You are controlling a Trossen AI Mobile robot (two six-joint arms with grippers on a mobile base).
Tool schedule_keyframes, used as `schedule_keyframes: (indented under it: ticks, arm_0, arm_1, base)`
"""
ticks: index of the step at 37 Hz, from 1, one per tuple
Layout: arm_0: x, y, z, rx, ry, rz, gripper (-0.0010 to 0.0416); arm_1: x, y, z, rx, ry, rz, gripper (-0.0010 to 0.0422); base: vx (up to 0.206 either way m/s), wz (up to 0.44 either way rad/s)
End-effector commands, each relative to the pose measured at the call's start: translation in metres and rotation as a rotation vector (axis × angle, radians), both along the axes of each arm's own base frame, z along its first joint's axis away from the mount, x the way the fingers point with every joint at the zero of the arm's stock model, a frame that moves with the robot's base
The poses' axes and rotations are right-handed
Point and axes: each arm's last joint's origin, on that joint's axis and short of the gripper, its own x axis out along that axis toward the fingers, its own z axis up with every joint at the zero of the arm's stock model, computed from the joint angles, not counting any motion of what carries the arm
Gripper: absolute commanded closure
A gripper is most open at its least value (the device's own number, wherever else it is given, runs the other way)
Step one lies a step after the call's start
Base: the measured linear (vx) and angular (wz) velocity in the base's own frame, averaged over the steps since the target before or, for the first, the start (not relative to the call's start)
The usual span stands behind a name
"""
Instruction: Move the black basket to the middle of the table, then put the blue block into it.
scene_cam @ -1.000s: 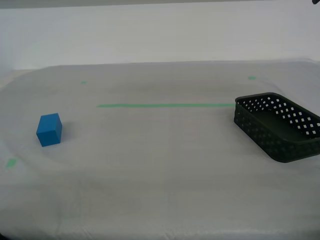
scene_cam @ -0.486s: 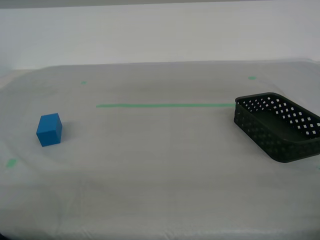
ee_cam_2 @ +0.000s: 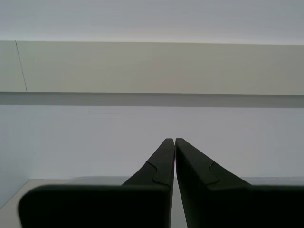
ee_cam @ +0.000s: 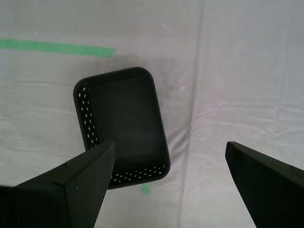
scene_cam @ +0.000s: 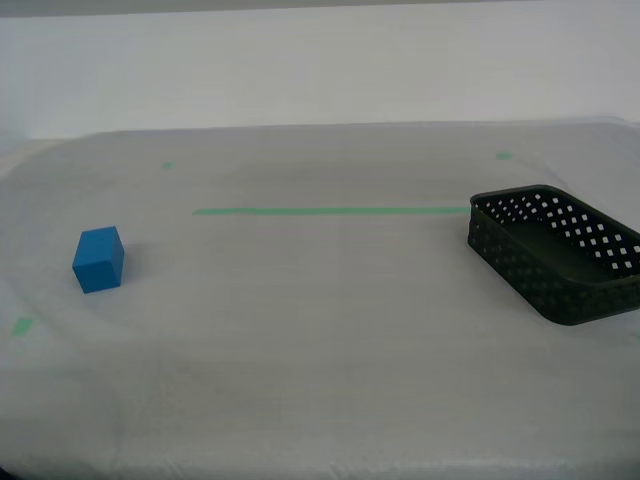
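My first gripper [ee_cam: 168,161] is hanging wide open above the black basket [ee_cam: 124,124] at frame centre to grasp it, while my second gripper [ee_cam_2: 175,140] is idling closed, empty.

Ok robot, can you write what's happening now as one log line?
my first gripper: open above shallow black plastic basket | my second gripper: shut, empty | small blue cube: untouched on table

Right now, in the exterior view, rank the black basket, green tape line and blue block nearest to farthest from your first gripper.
1. The black basket, below the open jaws of my first gripper, at the exterior view's right.
2. The green tape line, its end beside the basket's corner.
3. The blue block, far off at the exterior view's left.
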Motion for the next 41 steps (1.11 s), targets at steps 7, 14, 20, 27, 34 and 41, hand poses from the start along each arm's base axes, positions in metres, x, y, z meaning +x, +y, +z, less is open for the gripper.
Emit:
schedule_keyframes:
  ticks: [7, 14, 20, 27, 34, 41]
  arm_0:
    - [0.0, 0.0, 0.0, 0.001, -0.001, 0.0, 0.0089]
    - [0.0, 0.0, 0.0, 0.0, 0.009, 0.0, 0.009]
    - [0.0, 0.0, 0.0, 0.0, 0.007, 0.0, 0.0089]
    - [0.002, -0.001, -0.002, -0.026, 0.017, -0.01, 0.0089]
    - [0.006, -0.001, -0.007, -0.029, 0.037, -0.009, 0.0088]
    - [0.019, 0.0, -0.022, -0.022, 0.103, -0.004, 0.0061]
  arm_1:
    - [0.0, 0.0, 0.001, 0.001, -0.006, 0.001, 0.0412]
    - [0.0, 0.0, 0.001, 0.001, -0.006, 0.001, 0.0412]
    - [0.0, 0.0, 0.001, 0.001, -0.006, 0.001, 0.0412]
    - [0.0, 0.0, 0.001, 0.001, -0.006, 0.001, 0.0412]
    - [0.0, 0.0, 0.001, 0.001, -0.006, 0.001, 0.0412]
    - [0.0, 0.0, 0.001, 0.001, -0.005, 0.001, 0.0412]
  base:
    - [0.0, 0.0]
    - [0.0, 0.0]
    - [0.0, 0.0]
    - [0.0, 0.0]
    - [0.0, 0.0]
    - [0.0, 0.0]
